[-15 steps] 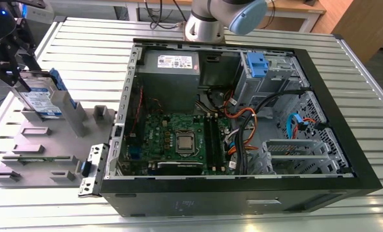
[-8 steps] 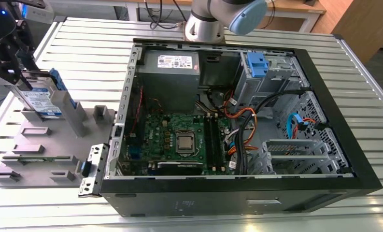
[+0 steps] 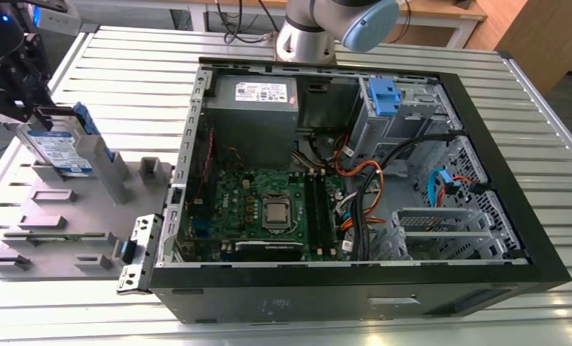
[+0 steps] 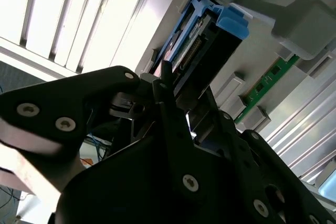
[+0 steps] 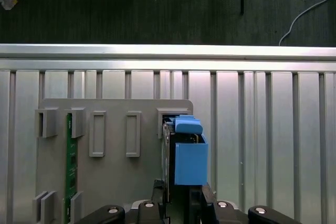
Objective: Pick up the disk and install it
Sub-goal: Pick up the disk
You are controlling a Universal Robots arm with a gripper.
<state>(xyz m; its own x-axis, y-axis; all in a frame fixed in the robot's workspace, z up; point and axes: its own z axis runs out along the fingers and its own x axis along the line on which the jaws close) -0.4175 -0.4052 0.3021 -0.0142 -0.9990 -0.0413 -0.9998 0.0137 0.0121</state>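
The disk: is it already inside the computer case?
No, the disk stands upright in the grey holder outside the open computer case, on the exterior view's left.

An open computer case [image 3: 314,306] with a green motherboard [image 3: 252,194] lies on the slatted metal table [image 3: 545,115] beside a grey holder [image 3: 60,216].

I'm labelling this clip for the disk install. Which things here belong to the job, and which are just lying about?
Job: disk, standing in the grey holder; gripper at the disk; open computer case.
Just about: green memory stick in the holder; grey box with white sticker; blue tab, both inside the case.
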